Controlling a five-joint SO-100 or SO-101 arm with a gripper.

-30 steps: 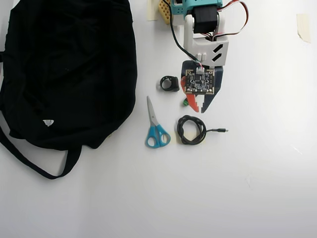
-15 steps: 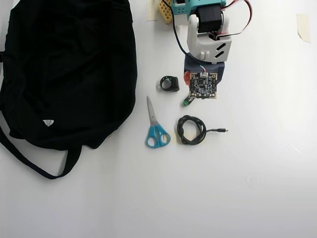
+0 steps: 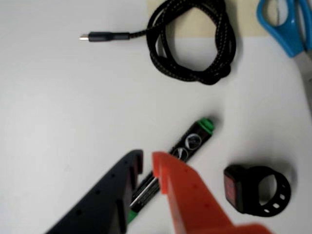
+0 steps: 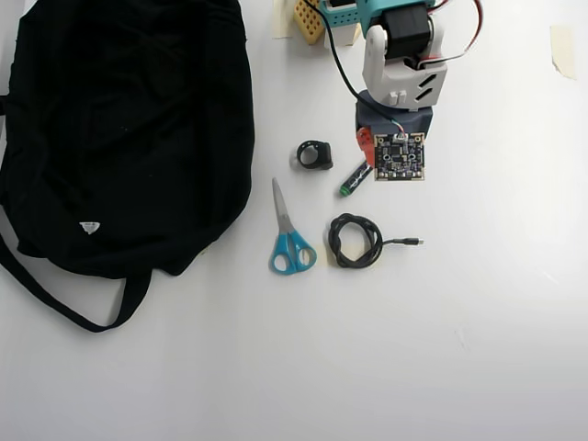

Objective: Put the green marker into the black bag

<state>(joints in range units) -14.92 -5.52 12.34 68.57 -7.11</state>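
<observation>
A: Arm's reaching down, gripper (image 3: 146, 168) closed above the marker (image 3: 187, 145), right of the bag (image 4: 119, 129)?

B: Yep, wrist view shows that; overhead partly hides the fingers

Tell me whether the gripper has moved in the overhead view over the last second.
Yes. The gripper has shifted toward the top of the overhead view, away from the coiled black cable, uncovering more of the green marker.
</observation>
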